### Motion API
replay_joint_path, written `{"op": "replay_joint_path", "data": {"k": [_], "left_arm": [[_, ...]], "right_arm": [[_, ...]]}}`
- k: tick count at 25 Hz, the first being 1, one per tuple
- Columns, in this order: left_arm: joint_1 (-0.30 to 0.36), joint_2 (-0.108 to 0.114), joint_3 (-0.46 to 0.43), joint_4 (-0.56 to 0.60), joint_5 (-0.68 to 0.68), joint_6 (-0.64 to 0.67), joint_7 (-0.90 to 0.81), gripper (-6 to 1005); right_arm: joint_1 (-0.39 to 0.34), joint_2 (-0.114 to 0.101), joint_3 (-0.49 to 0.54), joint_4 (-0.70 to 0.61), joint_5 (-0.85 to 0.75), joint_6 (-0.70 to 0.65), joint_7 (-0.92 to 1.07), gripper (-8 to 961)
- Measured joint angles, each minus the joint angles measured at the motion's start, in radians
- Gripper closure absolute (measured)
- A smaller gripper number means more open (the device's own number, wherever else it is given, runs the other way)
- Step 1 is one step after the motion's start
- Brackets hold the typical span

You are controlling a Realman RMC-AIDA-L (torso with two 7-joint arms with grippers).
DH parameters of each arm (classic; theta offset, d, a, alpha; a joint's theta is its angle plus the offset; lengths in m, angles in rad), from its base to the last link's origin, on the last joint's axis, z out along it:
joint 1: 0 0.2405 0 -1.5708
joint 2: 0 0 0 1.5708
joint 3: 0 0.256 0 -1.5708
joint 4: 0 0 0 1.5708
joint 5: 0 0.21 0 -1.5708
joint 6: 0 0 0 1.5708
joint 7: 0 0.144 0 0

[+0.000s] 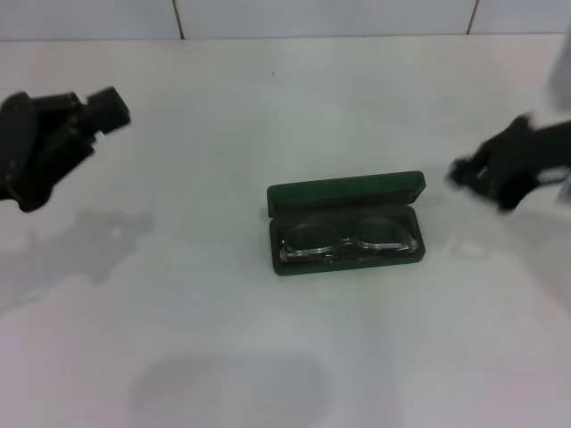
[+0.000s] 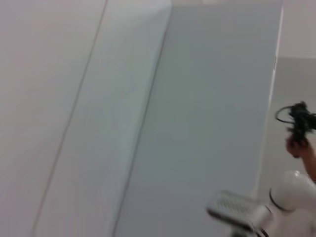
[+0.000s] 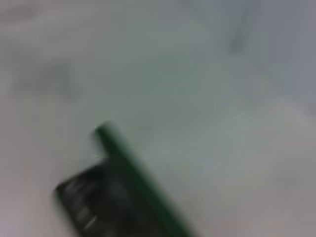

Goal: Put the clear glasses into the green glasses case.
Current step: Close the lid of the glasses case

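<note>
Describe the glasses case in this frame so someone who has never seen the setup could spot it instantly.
On the white table, look near the middle, between the left gripper and the right gripper, both held off to the sides. The green glasses case lies open there, lid raised at the back. It is the only dark green thing, and the clear glasses lie inside it.

The right gripper is smeared by blur in the head view, so how its jaws stand cannot be told. The left gripper is cut off by that picture's left edge. In the right wrist view the green glasses case is a blurred dark shape running off the bottom edge. The clear glasses show only as faint outlines inside the case.
</note>
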Motion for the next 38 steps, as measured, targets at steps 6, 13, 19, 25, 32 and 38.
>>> {"op": "replay_joint_path", "data": {"k": [6,13,19,25,32,38], "left_arm": [[-0.051,-0.022,-0.002,0.001,0.071,-0.008,-0.028,938],[-0.163,-0.061,-0.002,-0.001,0.152,-0.072,-0.069,941],[-0.291,-0.089,-0.001,0.001,0.302,-0.226,-0.145,941],[-0.404,-0.135,0.000,0.001,0.484,-0.396,-0.176,939],[-0.463,-0.179,0.002,-0.006,0.664,-0.590,-0.233,928],[-0.454,-0.180,0.002,-0.011,0.650,-0.608,-0.232,835]], "right_arm": [[-0.059,-0.003,0.317,-0.003,0.199,-0.041,-0.052,848],[-0.132,-0.006,0.544,0.197,0.400,-0.071,-0.233,848],[-0.143,-0.011,0.715,0.439,0.567,-0.207,-0.434,848],[-0.139,-0.011,0.783,0.588,0.576,-0.283,-0.533,848],[-0.142,-0.011,0.785,0.656,0.577,-0.293,-0.566,848],[-0.142,-0.011,0.788,0.678,0.577,-0.295,-0.576,847]]}}
